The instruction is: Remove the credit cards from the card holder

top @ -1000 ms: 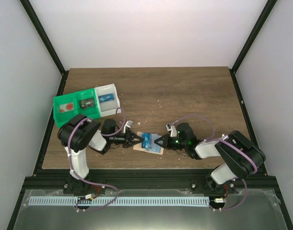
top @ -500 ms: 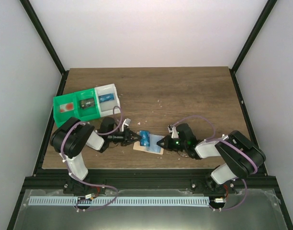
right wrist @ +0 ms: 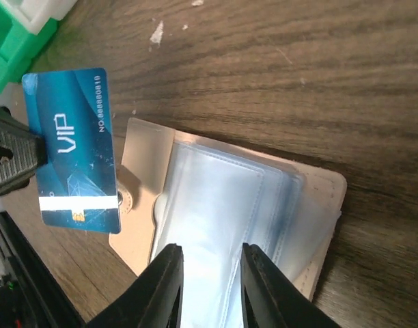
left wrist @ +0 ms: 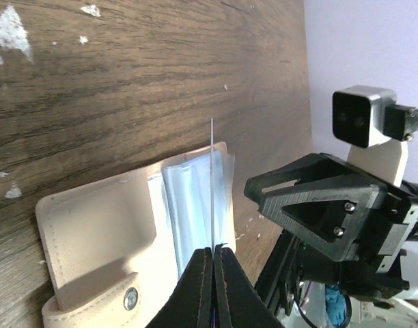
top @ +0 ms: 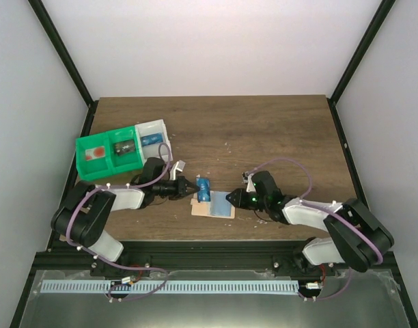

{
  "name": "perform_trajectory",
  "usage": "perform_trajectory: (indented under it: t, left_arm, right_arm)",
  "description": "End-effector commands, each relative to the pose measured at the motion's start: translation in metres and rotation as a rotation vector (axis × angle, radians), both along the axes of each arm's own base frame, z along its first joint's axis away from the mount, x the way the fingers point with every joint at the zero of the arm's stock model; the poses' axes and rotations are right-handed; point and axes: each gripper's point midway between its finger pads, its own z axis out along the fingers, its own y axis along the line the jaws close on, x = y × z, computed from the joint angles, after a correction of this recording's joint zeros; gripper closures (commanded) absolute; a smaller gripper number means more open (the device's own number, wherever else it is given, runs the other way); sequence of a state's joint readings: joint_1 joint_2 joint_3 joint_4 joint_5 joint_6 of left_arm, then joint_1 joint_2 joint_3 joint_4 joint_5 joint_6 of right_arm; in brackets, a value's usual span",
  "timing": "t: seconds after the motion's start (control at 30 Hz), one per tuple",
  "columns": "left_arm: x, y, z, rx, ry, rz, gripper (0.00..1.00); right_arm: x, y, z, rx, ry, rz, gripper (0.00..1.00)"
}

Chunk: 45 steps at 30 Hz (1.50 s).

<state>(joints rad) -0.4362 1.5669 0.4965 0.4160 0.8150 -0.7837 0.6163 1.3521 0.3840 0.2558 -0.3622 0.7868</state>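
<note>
A blue credit card (top: 204, 188) printed "VIP" (right wrist: 76, 150) is out of the card holder and stands edge-on (left wrist: 212, 184) in my left gripper (top: 190, 186), whose jaws (left wrist: 213, 249) are shut on its end. The tan card holder (top: 199, 207) lies open on the table with its clear plastic sleeves (right wrist: 223, 205) showing and a snap tab (left wrist: 130, 298) at one side. My right gripper (top: 229, 199) hovers over the holder's right end, its jaws (right wrist: 209, 270) open above the sleeves with nothing between them. I cannot tell whether other cards sit in the sleeves.
A green bin (top: 106, 154) and a white bin (top: 154, 137) with small items stand at the back left, behind the left arm. The table's near edge runs just below the holder. White specks dot the wood (left wrist: 11, 27).
The left gripper has drawn the blue card out of the holder and back to the left. The right gripper has opened and let go of the holder's end.
</note>
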Motion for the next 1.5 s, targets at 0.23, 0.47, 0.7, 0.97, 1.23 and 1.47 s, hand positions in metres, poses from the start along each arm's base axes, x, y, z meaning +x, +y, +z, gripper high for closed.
perform_trajectory:
  t: [0.23,0.47,0.7,0.97,1.23,1.47]
  left_arm:
    - [-0.026,-0.012,0.054,-0.115,-0.078,-0.219,1.00]
    - [-0.041,-0.016,0.085,-0.195,-0.101,-0.322,1.00]
    - [-0.058,-0.021,0.099,-0.230,-0.115,-0.397,1.00]
    - [-0.078,-0.035,0.112,-0.263,-0.154,-0.494,1.00]
    - [-0.074,-0.038,0.111,-0.249,-0.168,-0.491,0.98]
    - [-0.054,-0.037,0.125,-0.237,-0.223,-0.370,0.65]
  right_arm:
    - [-0.001,0.008,0.103,-0.010,-0.362,0.224,0.68]
    - [-0.022,0.023,0.137,0.094,-0.368,0.353,0.54]
    - [-0.023,0.035,0.145,0.123,-0.341,0.432,0.41]
    - [-0.026,0.045,0.146,0.186,-0.313,0.469,0.52]
    - [-0.033,0.044,0.145,0.212,-0.307,0.486,0.92]
    - [-0.034,0.041,0.152,0.282,-0.289,0.410,1.00]
